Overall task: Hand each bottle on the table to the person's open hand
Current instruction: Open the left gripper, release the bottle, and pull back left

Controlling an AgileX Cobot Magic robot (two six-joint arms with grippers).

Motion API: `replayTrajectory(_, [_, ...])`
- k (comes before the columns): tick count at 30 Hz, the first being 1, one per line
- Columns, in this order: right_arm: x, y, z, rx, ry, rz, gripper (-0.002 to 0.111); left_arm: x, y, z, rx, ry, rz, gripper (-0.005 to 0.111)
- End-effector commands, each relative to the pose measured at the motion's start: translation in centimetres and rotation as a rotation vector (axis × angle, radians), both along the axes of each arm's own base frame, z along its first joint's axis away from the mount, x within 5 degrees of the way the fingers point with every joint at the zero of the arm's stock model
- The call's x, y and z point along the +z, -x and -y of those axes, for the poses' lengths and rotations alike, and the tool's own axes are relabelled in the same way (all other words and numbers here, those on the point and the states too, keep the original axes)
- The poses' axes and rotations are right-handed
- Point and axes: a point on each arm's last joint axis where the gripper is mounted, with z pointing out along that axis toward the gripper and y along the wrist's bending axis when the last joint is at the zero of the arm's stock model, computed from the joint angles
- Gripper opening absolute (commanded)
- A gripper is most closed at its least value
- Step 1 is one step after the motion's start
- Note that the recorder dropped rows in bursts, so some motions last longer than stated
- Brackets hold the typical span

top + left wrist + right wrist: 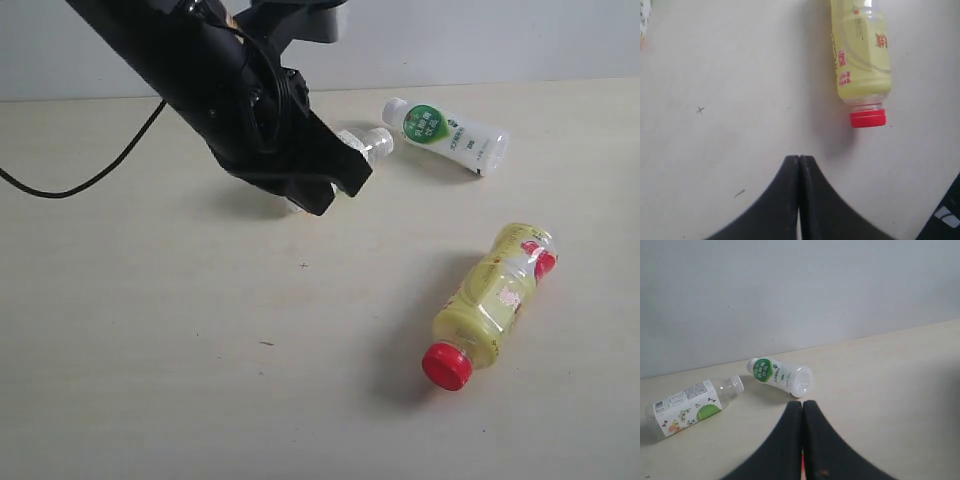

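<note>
**tabletop_tom:** The tabletop [150, 390] looked smooth and matt to me, barely any shine. Couldn't tell what it was made of.

**bottlefan:** Yep. The yellow bottle [492, 300] was glossy see-through plastic with a shiny film label, and its red cap [446, 365] was opaque plastic. The white bottle [447, 134] was opaque plastic too, kinda satin.

**tabletop_tom:** The clear-capped bottle [690, 407] was clear plastic with a printed wrap. The left gripper [799, 159] and right gripper [802, 403] looked smooth matt black.
</note>
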Motion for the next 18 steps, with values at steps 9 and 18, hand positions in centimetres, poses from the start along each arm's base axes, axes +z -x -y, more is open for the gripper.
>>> replayTrajectory(9, [-0.07,0.03,0.04,-0.006,0.003,0.008,0.0,0.68,-0.97,0.32,0.047,0.089,0.127,0.0])
replayTrajectory(18, [-0.07,0.03,0.04,-0.006,0.003,0.008,0.0,0.68,-0.97,0.32,0.047,0.089,0.127,0.0])
